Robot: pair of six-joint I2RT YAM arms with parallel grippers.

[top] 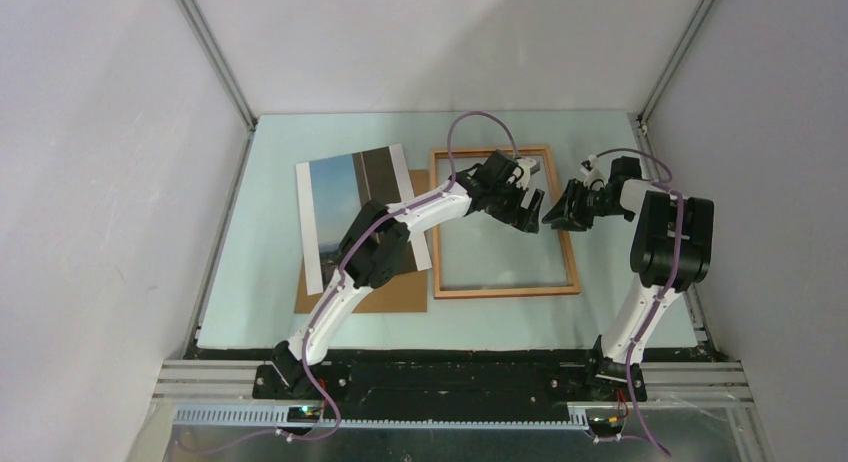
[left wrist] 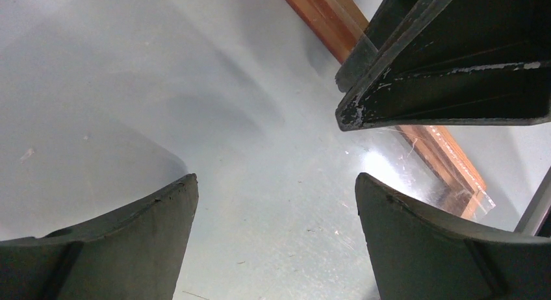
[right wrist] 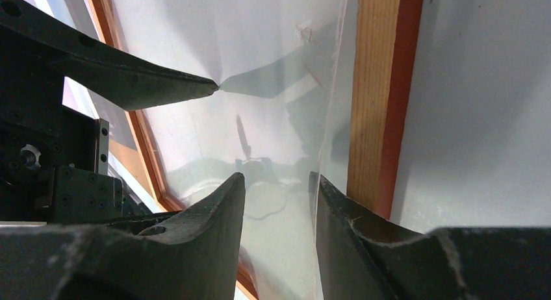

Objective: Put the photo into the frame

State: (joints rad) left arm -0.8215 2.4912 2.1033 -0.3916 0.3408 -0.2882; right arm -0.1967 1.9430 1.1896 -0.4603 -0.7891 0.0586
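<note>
Judged step in hand: dealing with the clear pane (top: 500, 252) lying inside the frame (top: 505, 291), ahead of loading the print. To do it well: keep the right gripper (right wrist: 276, 183) low and square to the pane's free edge near the right-hand rail. Close only once that edge sits well between the fingers, then raise slowly with no twist; thin sheet judged likely to flex or slip out. Use the left gripper (left wrist: 276, 183) as a steadying point only, with light pressure and no dragging across the surface. Avoid nudging the frame out of its flat, squared position. State of right gripper: narrowly parted, a slim gap visible in the wrist view, pane edge running close against the inner face of one finger; not seen clamped, nothing lifted. State of left gripper: spread wide, holding nothing, hovering over the pane in the frame's far right area, one fingertip (right wrist: 188, 86) appearing to meet the pane, tip joined to its own reflection. Position of the photo (top: 335, 197): face up, left of the frame and just beside it, resting partly on the brown backing board (top: 400, 294) beneath the left arm, untouched by either gripper, not yet in the frame.
</note>
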